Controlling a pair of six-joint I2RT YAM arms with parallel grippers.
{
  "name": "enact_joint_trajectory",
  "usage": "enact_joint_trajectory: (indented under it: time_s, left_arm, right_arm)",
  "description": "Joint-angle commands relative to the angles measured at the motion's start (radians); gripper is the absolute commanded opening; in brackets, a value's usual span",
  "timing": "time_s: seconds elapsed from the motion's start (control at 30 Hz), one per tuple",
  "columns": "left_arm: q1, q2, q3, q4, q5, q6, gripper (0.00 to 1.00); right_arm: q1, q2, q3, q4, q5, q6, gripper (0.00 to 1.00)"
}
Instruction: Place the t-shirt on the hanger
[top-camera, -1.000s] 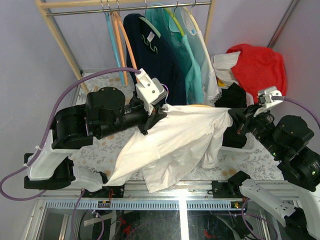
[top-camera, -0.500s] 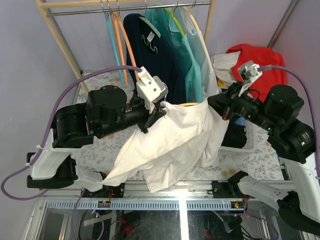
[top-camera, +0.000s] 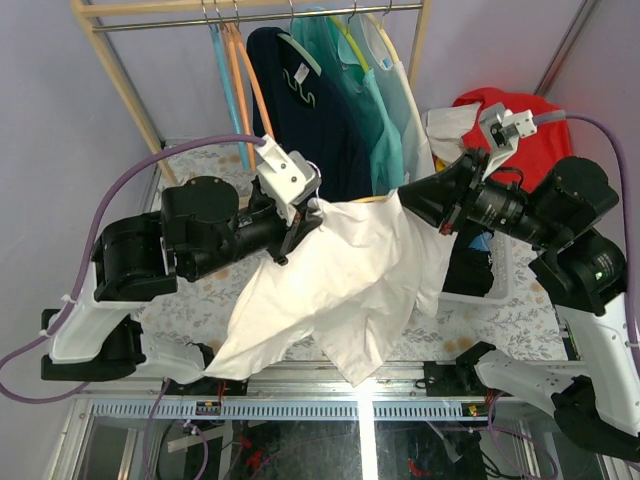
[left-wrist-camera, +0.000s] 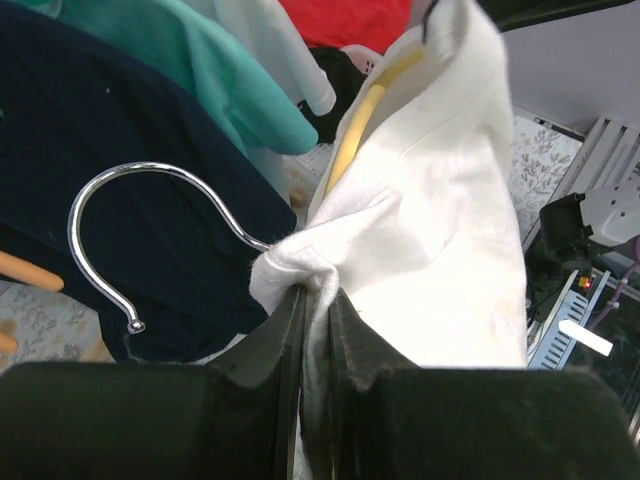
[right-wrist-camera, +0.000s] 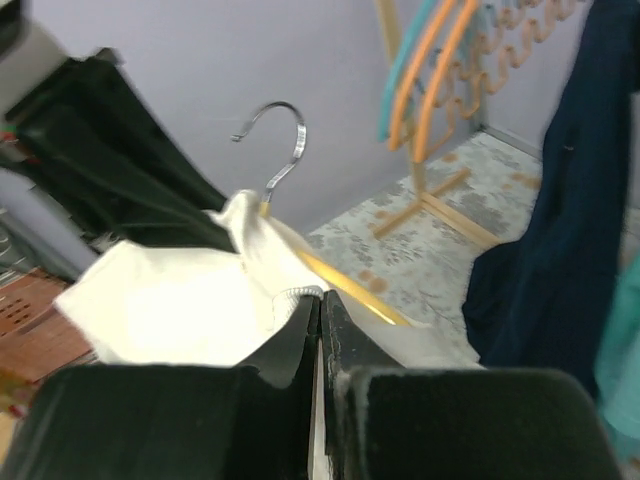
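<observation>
One hanger (left-wrist-camera: 372, 110), long axis left-right, inside t-shirt (top-camera: 350, 270).

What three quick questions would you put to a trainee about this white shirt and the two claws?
1. True or false: the left claw and the right claw are both shut on the t-shirt.
2. What colour is the hanger inside the t-shirt? A: light blue. B: pale yellow. C: orange.
3. In the left wrist view, which hung garment lies behind the metal hook?

Key: 1 true; 2 B; 3 the navy shirt.
</observation>
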Motion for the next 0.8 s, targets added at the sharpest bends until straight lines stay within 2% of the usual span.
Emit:
enact_joint_trajectory:
  time_s: [0.0, 0.1, 0.43, 0.53, 0.67, 0.77]
  left_arm:
    - [-0.006, -0.109, -0.160, 0.194, 0.018, 0.034, 0.00]
    - [-0.006, -0.180, -0.274, 0.274, 0.082, 0.053, 0.00]
    - [-0.009, -0.226, -0.433, 0.372, 0.237, 0.073, 0.00]
    - [-0.010, -0.228, -0.449, 0.372, 0.260, 0.085, 0.00]
    - [-0.010, -0.222, -0.456, 0.357, 0.280, 0.090, 0.00]
    - [-0.010, -0.223, -0.467, 0.337, 0.266, 0.096, 0.00]
  right_arm:
    - [0.000, -0.056, -0.120, 0.174, -0.217, 0.108, 0.00]
    - [0.000, -0.116, -0.242, 0.139, -0.256, 0.093, 0.00]
    - [0.000, -0.245, -0.540, -0.042, -0.182, 0.042, 0.01]
    - [0.000, -0.261, -0.577, -0.085, -0.179, 0.025, 0.09]
    - [-0.001, -0.307, -0.574, -0.130, -0.166, 0.015, 0.26]
    - [0.001, -0.339, -0.510, -0.187, -0.117, 0.001, 0.39]
